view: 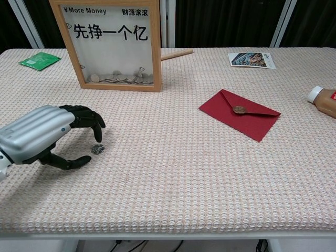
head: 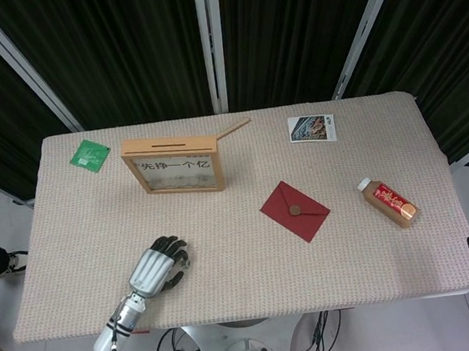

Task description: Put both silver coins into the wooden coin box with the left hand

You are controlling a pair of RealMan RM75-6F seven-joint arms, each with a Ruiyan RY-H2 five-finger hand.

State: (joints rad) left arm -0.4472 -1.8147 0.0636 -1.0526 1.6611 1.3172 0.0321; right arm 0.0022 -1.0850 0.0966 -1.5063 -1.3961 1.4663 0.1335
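Coin (view: 96, 149) lies flat on the table (view: 173, 173), well in front of the box (view: 111, 43). Left hand (view: 44, 137) arches over the coin, fingers curled and apart, fingertips (view: 98, 137) just above it, holding nothing.

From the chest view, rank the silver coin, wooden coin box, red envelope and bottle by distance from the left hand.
1. Silver coin, just beside the left hand fingertips.
2. Wooden coin box, behind it.
3. Red envelope, mid-table, to the right.
4. Bottle, far right edge.
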